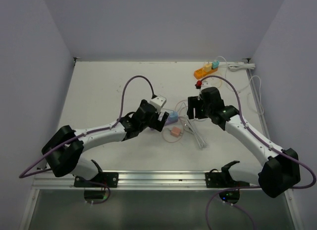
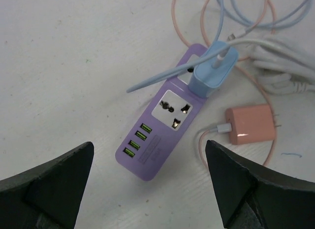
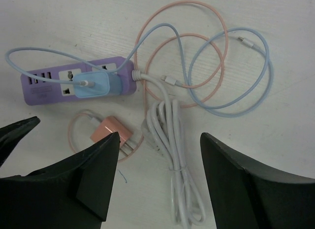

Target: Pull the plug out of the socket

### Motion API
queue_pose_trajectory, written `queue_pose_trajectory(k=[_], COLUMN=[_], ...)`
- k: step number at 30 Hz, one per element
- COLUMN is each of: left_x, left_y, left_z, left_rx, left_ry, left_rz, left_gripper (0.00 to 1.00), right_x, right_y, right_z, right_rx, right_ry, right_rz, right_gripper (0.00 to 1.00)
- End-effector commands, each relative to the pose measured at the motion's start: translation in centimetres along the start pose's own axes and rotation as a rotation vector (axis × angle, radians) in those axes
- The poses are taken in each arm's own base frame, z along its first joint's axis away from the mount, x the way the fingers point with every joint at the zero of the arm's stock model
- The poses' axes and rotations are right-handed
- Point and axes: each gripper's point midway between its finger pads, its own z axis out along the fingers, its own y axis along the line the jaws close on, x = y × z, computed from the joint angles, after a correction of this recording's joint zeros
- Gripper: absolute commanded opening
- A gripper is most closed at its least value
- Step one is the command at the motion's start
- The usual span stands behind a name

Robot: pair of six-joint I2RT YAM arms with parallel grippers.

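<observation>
A purple socket strip (image 2: 157, 140) lies flat on the white table, with a light blue plug (image 2: 214, 71) sitting in its far outlet. A pink plug (image 2: 249, 124) lies loose on the table beside the strip, its prongs bare and its pink cable attached. My left gripper (image 2: 148, 145) hovers open above the strip's USB end, touching nothing. In the right wrist view the strip (image 3: 49, 81), the blue plug (image 3: 96, 86) and the pink plug (image 3: 110, 130) lie ahead of my right gripper (image 3: 160, 136), which is open and empty. From above, both grippers (image 1: 161, 118) (image 1: 194, 111) flank the strip (image 1: 172, 119).
A bundled white cable (image 3: 172, 140) runs from the strip's end, under my right gripper. Loose pink and blue cable loops (image 3: 216, 76) spread beyond it. At the back right sit an orange power strip (image 1: 205, 69) with plugs and a bundled white cable (image 1: 242, 66).
</observation>
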Motion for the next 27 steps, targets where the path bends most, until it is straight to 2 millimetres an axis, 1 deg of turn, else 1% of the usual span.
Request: queue_pose_trajectory(k=[1, 3, 4, 5, 6, 8, 9, 11, 12, 14, 17, 20, 22, 27], left_x=[0.5, 0.4, 0.4, 0.8, 0.9, 1.3, 1.7, 1.9, 2.4, 2.6, 3.1, 3.8, 4.1, 4.8], left_y=[0.1, 0.3, 0.3, 0.5, 1.1, 1.1, 1.4, 1.2, 1.4, 1.5, 1.4, 0.6, 0.4, 0.8], left_z=[1.3, 1.6, 1.8, 2.1, 2.3, 2.6, 2.7, 2.9, 3.0, 3.3, 3.6, 3.6, 3.7, 4.0], left_rx=[0.053, 0.071, 0.079, 0.097, 0.098, 0.133, 0.135, 0.158, 0.157, 0.151, 0.158, 0.206, 0.210, 0.188], left_ry=[0.038, 0.043, 0.046, 0.054, 0.057, 0.071, 0.078, 0.060, 0.064, 0.063, 0.075, 0.085, 0.086, 0.081], left_rz=[0.170, 0.202, 0.206, 0.252, 0.250, 0.249, 0.247, 0.244, 0.246, 0.240, 0.247, 0.238, 0.231, 0.203], left_gripper=[1.00, 0.99, 0.98, 0.96, 0.95, 0.91, 0.90, 0.84, 0.82, 0.79, 0.78, 0.78, 0.78, 0.77], right_x=[-0.1, -0.2, -0.3, -0.3, -0.3, -0.3, -0.2, -0.1, -0.1, 0.0, 0.0, -0.2, -0.2, -0.1], right_y=[0.9, 1.0, 1.0, 1.0, 1.0, 1.0, 1.1, 1.5, 1.5, 1.7, 1.9, 2.2, 2.3, 2.7], right_z=[0.5, 0.5, 0.5, 0.4, 0.4, 0.3, 0.4, 0.4, 0.5, 0.6, 0.7, 0.8, 0.8, 1.0], right_rx=[-0.058, -0.059, -0.059, -0.061, -0.060, -0.063, -0.063, -0.089, -0.089, -0.098, -0.111, -0.123, -0.127, -0.145], right_ry=[-0.009, -0.014, -0.015, -0.015, -0.017, -0.022, -0.021, -0.016, -0.014, -0.011, -0.006, -0.009, -0.008, -0.006], right_rz=[-0.011, -0.016, -0.016, -0.018, -0.018, -0.019, -0.020, -0.022, -0.018, -0.015, -0.014, -0.011, -0.008, -0.001], right_gripper=[0.71, 0.72, 0.72, 0.72, 0.72, 0.72, 0.72, 0.72, 0.72, 0.72, 0.72, 0.72, 0.72, 0.72])
